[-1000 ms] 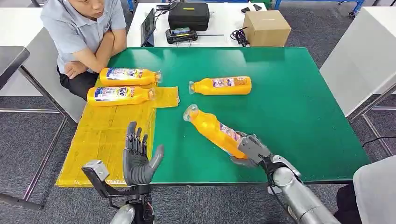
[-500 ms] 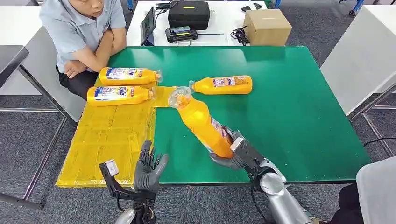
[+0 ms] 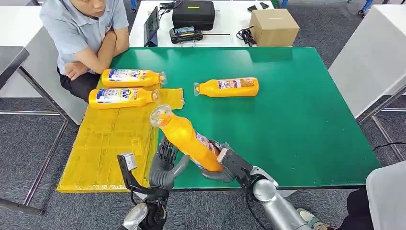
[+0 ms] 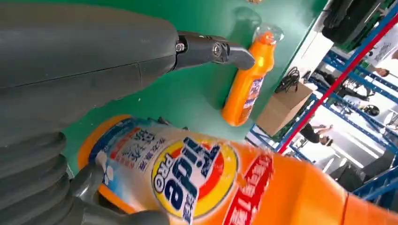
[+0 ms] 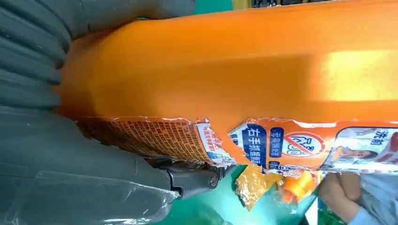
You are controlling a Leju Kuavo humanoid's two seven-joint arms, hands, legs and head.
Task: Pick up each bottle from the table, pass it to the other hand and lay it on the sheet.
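Two bottles (image 3: 123, 86) already lie on the yellow sheet (image 3: 107, 143), a third bottle (image 3: 189, 139) is gripped by the right hand (image 3: 225, 165) and tilted over the table (image 3: 297, 120) edge beside the open left hand (image 3: 165, 167), while a fourth (image 3: 227, 87) waits untouched.

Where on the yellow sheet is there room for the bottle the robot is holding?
The near part of the yellow sheet is bare, from the two lying bottles down to the table's front edge. The far end is crowded by those bottles. The held bottle in the right hand hangs beside that bare part.
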